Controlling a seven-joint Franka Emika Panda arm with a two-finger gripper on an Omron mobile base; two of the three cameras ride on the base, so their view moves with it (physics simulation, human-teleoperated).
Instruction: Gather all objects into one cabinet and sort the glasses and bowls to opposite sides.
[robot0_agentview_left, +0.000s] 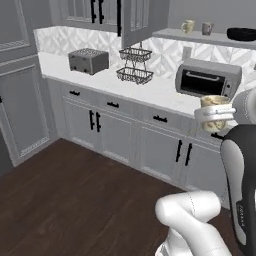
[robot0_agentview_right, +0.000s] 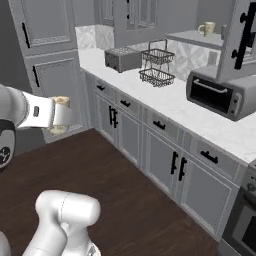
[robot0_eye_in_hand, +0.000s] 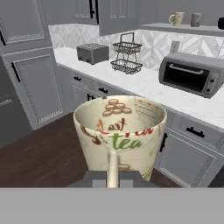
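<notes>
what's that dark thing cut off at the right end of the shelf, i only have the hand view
Observer: In the left base view it is a wide black bowl on the shelf, right of the taupe cup and the cream cup.
Operator: any door on that side i could clip
Observer: Yes. The right base view shows a cabinet door swung open at the right, above the toaster oven.
Operator: where am i relative to the counter
Observer: In the right base view the tool, shut on the printed cup, seems to hang over the wood floor, short of the counter.
</notes>
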